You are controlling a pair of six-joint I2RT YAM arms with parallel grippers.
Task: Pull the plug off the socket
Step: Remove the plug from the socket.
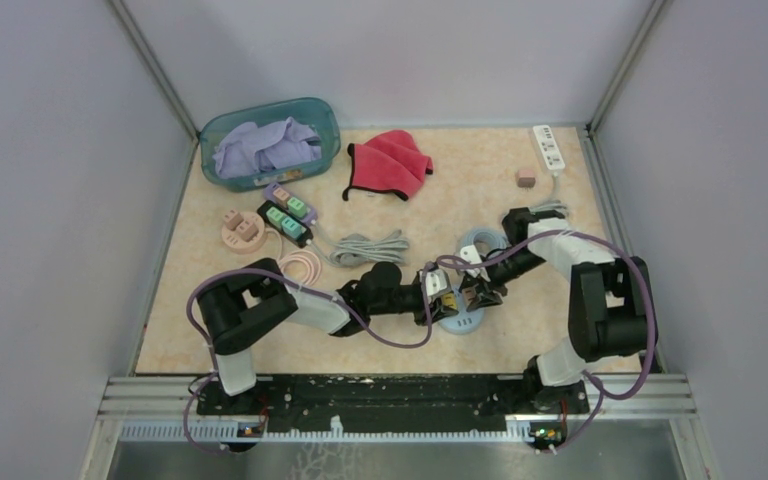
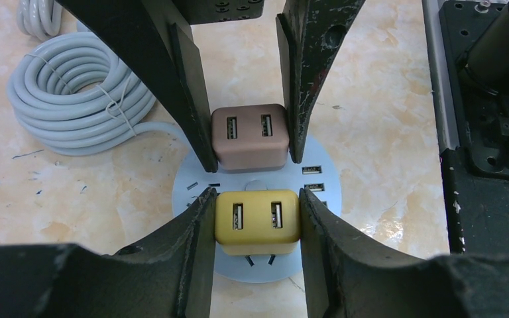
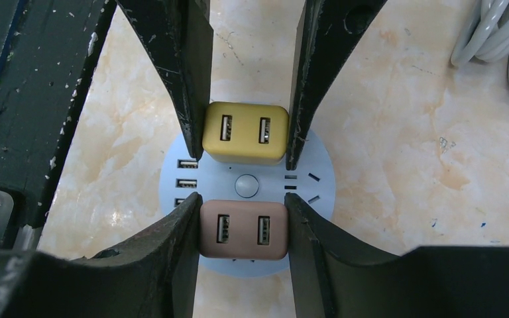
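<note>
Yellow plug (image 2: 257, 222) fills left pincer (image 2: 257, 199), brown plug (image 3: 243, 228) fills right pincer (image 3: 243, 202).

Two plugs (image 2: 257, 220) side by side on socket (image 2: 195, 199)

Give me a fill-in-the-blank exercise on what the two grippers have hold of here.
The left gripper grips the yellow plug; the right gripper grips the ____.
Each plug's top shows ____ USB ports.
The round button on the socket lies ____ the two plugs.
Missing words: brown plug, two, between.
</note>
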